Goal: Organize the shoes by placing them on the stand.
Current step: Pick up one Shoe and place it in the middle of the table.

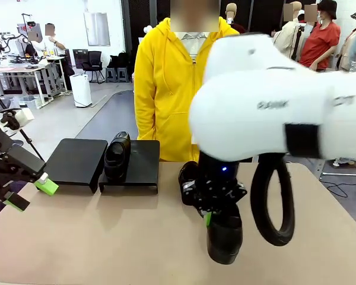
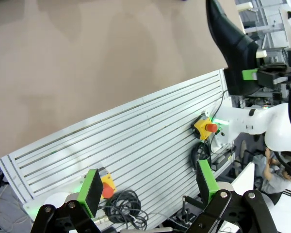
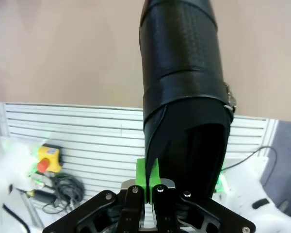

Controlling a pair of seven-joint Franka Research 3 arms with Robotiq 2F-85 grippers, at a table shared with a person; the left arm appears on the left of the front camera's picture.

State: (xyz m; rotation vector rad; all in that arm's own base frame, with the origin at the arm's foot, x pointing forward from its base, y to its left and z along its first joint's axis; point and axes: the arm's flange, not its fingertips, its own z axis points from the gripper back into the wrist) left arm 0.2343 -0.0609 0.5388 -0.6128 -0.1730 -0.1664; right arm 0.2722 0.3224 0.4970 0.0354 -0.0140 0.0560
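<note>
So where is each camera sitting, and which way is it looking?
Front view: sits between the arms, looking across the table at the person; the right arm looms close.
Left wrist view: sits on the left wrist, looking down past the table edge; the open left gripper rises from the bottom.
Right wrist view: sits on the right wrist, looking along the right gripper, which is shut on the held shoe.
Shared: both wrist views show that held shoe.

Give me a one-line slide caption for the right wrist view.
Right end effector pinches the rim of a glossy black shoe over the tan table.
</note>
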